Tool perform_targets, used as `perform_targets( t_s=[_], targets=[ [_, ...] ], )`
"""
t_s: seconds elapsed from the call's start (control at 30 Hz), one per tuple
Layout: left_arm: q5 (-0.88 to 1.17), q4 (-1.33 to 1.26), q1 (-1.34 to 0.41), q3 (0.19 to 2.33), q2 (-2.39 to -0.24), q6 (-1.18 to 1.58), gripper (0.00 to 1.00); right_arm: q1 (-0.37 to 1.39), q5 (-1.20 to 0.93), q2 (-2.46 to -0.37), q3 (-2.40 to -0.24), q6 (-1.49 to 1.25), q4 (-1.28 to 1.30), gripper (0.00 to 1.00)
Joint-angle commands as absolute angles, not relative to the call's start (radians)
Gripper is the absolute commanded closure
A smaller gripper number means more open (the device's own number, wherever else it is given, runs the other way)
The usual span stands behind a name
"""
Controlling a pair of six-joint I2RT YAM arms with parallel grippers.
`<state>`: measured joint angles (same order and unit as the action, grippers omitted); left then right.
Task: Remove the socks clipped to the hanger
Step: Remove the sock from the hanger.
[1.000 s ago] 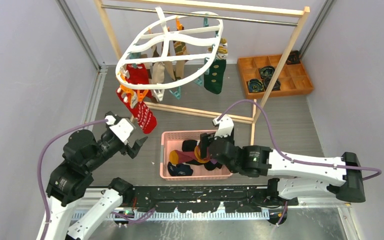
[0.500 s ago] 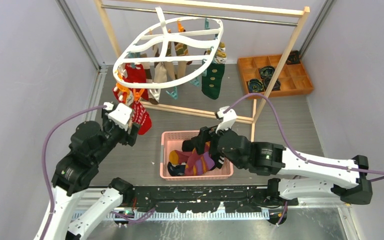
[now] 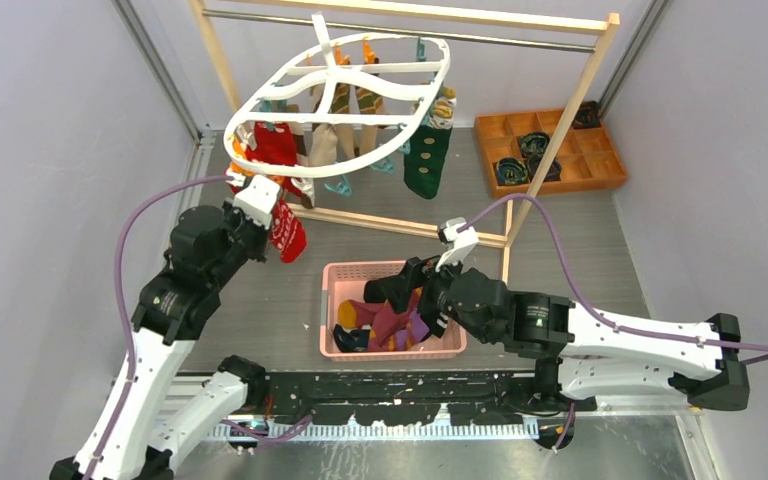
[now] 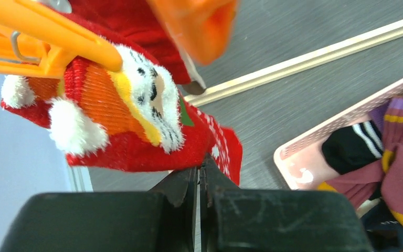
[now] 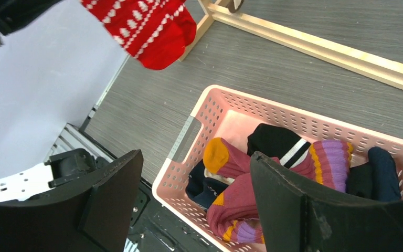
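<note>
The white oval hanger hangs from the wooden rack's rail with several socks clipped under it, among them a dark green one. At its left end an orange clip holds a red Santa-patterned sock, which shows in the top view as a red sock. My left gripper is shut, its tips pinching this red sock's lower edge; in the top view the left gripper is beside the sock. My right gripper is open and empty above the pink basket; the top view shows the right gripper at the basket's back rim.
The pink basket holds several loose socks, maroon-purple, black and navy. The wooden rack's base bar runs just behind it, with an upright post to the right. An orange compartment tray sits at the back right.
My left arm rose from beside the basket up to the red sock, and its jaws went from wide open to shut. The hanger swung. My right gripper dropped a maroon-purple sock into the basket.
</note>
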<state>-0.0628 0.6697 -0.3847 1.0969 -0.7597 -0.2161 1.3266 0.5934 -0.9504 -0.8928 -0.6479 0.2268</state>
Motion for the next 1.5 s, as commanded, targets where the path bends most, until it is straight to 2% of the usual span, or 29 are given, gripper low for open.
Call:
perform_targets(
  t_s=[0.0,0.2,0.47,0.63,0.83,0.93,1.23,1.47],
  targets=[
    [0.074,0.616,-0.379,1.098,-0.661,-0.24,0.99,1.332,0.589,-0.982,-0.955,-0.6,0.158,0.2],
    [0.472,0.745,-0.379,1.121,-0.539,-0.333,1.0,1.332,0.552,-1.061,-1.04,-0.517,0.08,0.19],
    [0.72,0.922,-0.379,1.202,-0.541,-0.38,1.0,1.34,0.444,-1.138,-1.089,-0.467,-0.156,0.16],
    [0.797,0.937,-0.379,1.225,-0.56,-0.377,1.0,1.343,0.416,-1.15,-1.088,-0.471,-0.228,0.1],
    [0.869,0.909,-0.379,1.219,-0.591,-0.368,1.0,1.345,0.398,-1.182,-1.13,-0.477,-0.276,0.1],
    [0.864,0.886,-0.379,1.198,-0.584,-0.384,1.0,1.365,0.482,-1.224,-1.191,-0.438,-0.264,0.1],
    [0.802,0.801,-0.379,1.089,-0.507,-0.444,1.0,1.49,0.879,-1.422,-1.526,-0.304,-0.075,0.16],
    [0.79,0.772,-0.379,1.045,-0.468,-0.523,1.0,1.491,0.947,-1.587,-1.822,-0.35,0.212,0.25]
  ],
)
